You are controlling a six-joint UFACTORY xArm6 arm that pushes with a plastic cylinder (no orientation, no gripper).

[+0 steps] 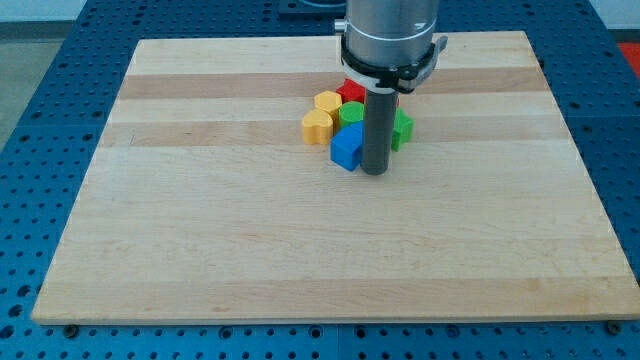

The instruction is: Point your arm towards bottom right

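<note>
My tip (pixel 374 172) rests on the wooden board (pixel 300 260) just right of a blue block (pixel 347 146), close to or touching it. Behind it is a tight cluster: a yellow block (pixel 317 125), a second yellow block (pixel 327 101), a green block (pixel 351 112), a red block (pixel 351 91) at the top and another green block (pixel 402 129) to the right of the rod. The rod hides part of the cluster's middle. The cluster sits in the board's upper middle.
The arm's grey cylindrical body (pixel 390 35) hangs over the board's top edge above the cluster. A blue perforated table (pixel 40 120) surrounds the board on all sides.
</note>
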